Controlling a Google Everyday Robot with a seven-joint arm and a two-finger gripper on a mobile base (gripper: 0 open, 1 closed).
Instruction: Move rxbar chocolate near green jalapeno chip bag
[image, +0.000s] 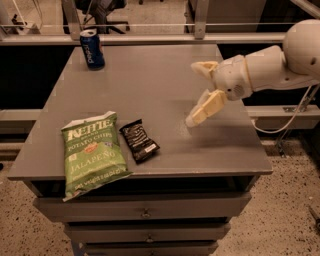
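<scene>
The rxbar chocolate (139, 140), a small black wrapper with white lettering, lies flat on the grey table (150, 80) right beside the green jalapeno chip bag (92, 151), just to its right. The bag lies flat at the front left corner of the table. My gripper (197, 92) is open and empty, raised above the right side of the table, well to the right of the bar. One cream finger (206, 108) points down toward the table, the other (204, 67) sticks out higher up.
A blue soda can (92, 48) stands upright at the back left of the table. The table has drawers below its front edge. A railing and chair legs stand behind the table. My white arm (280, 60) comes in from the right.
</scene>
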